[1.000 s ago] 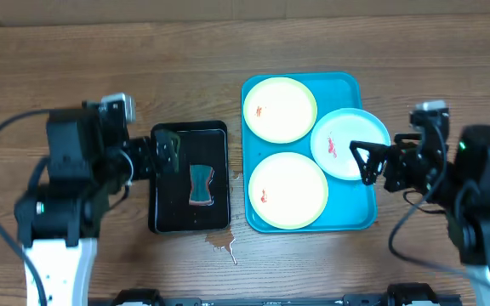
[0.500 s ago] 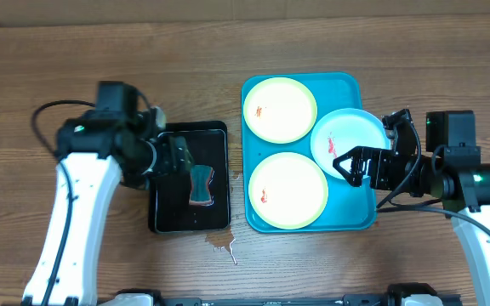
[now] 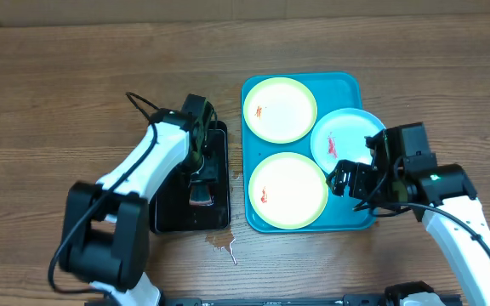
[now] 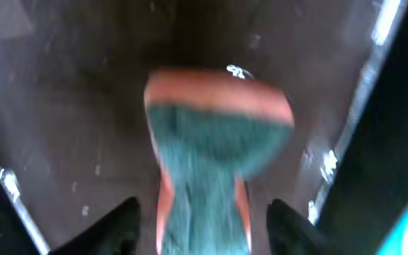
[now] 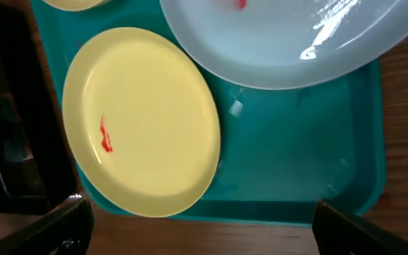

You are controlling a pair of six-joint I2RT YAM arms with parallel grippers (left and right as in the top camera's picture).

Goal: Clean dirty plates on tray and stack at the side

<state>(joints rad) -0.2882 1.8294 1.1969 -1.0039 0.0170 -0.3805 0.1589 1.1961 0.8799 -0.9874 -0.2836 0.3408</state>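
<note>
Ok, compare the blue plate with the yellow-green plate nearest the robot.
The blue plate is pale blue; the near yellow-green plate is pale yellow-green. The blue plate overhangs the turquoise tray's right rim; the near yellow-green plate lies in its near left corner. Both are round, shallow and marked with red.

A green-and-orange hourglass sponge (image 4: 214, 142) blocks the gap between the left fingers (image 4: 119, 227). Bare floor of the turquoise rectangular plastic tray (image 5: 296, 163) lies open ahead of the right fingers (image 5: 59, 225).
</note>
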